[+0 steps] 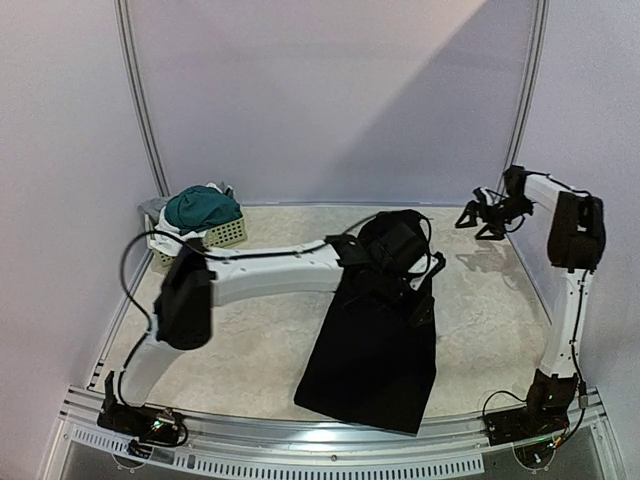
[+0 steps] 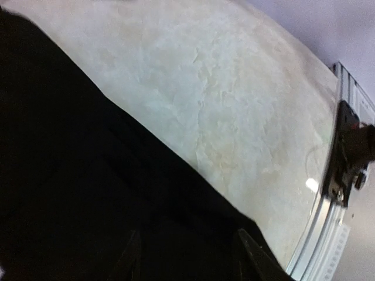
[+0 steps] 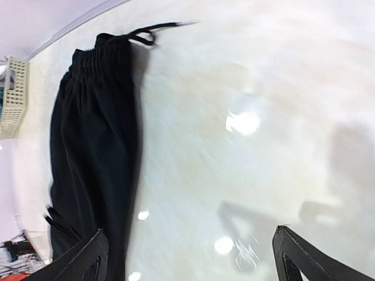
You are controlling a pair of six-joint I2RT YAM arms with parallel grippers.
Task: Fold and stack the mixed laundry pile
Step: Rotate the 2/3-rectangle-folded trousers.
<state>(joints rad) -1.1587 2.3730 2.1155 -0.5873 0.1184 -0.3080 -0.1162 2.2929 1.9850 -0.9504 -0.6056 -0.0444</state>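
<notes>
The black trousers [image 1: 365, 350] lie flat in the middle of the table [image 1: 250, 345], folded into one long strip. The strip runs from about 1 o'clock, where the bunchy, stretchy waist [image 3: 96, 58] and its thin string [image 3: 153, 32] are, down to 7 o'clock at the near edge. The cloth looks soft, dull and floppy. The left gripper [image 2: 187, 260] hangs right over the far part, fingers apart and pinching nothing, so it is the nearer one. The right gripper [image 1: 483, 217] is up in the air, wide apart and empty. The trousers lie well off at its 8 o'clock. At 10 o'clock, green shorts [image 1: 200, 208] and a white cloth [image 1: 186, 232] sit heaped in a pale, holey plastic basket [image 1: 232, 236].
</notes>
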